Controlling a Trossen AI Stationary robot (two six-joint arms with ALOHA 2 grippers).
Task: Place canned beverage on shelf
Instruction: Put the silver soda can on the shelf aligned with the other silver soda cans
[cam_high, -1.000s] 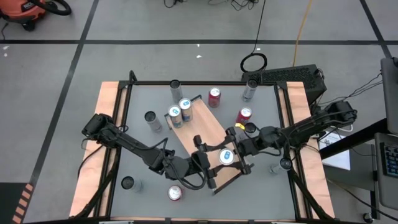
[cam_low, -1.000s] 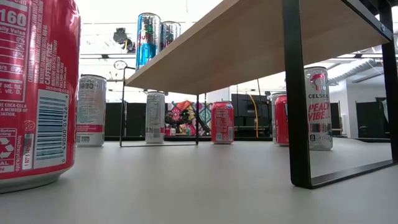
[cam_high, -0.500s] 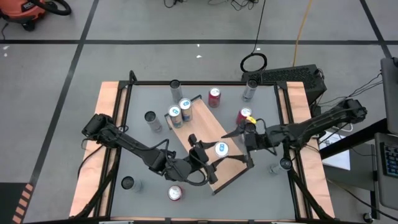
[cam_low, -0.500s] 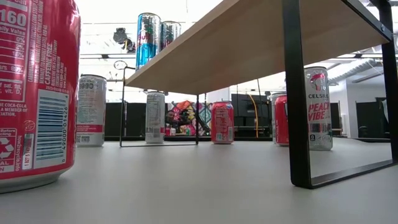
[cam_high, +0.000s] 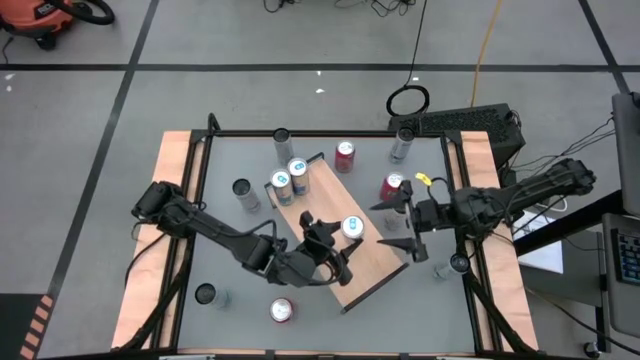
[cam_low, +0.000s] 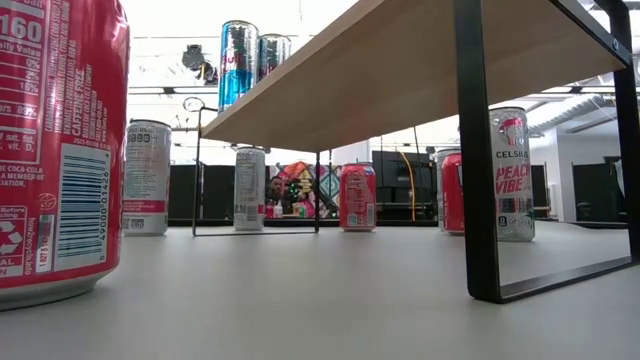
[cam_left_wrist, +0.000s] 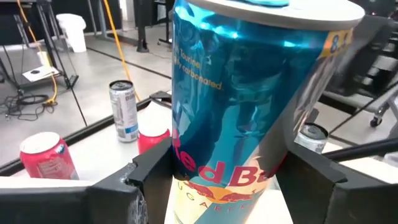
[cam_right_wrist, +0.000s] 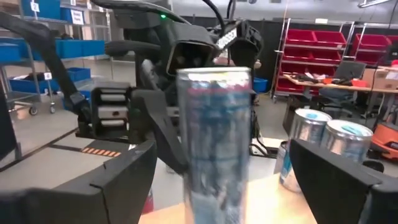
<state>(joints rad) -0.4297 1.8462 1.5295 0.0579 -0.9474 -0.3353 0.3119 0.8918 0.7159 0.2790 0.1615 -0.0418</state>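
A: Over the shelf (cam_high: 335, 225), in the high view, a blue can (cam_high: 352, 228) is held by the left gripper (cam_high: 335, 243), jaws closed on its body. It sits above the middle of the board, apparently so the right gripper can take it.

B: And the right gripper (cam_high: 405, 222)?

A: Seen just off the shelf's right edge, fingers spread wide, nothing held. It is probably getting ready to take the held can. Two more blue cans (cam_high: 290, 176) are already stood at the shelf's far end, beside each other, so that end is taken.

B: Low view?

A: The shelf's underside (cam_low: 400, 70) and black legs are shown, with those two cans on top at its far end. No gripper is visible. A red can (cam_low: 55, 150) is stood on the table near the camera, well clear of the shelf.

B: Left wrist?

A: The blue can (cam_left_wrist: 249, 106) is clamped between the dark fingers (cam_left_wrist: 146, 171), tilted a little. Whether its base touches the shelf cannot be told.

B: Right wrist?

A: The same can (cam_right_wrist: 214, 137) is seen between open fingers, untouched by them, with the left gripper behind it.
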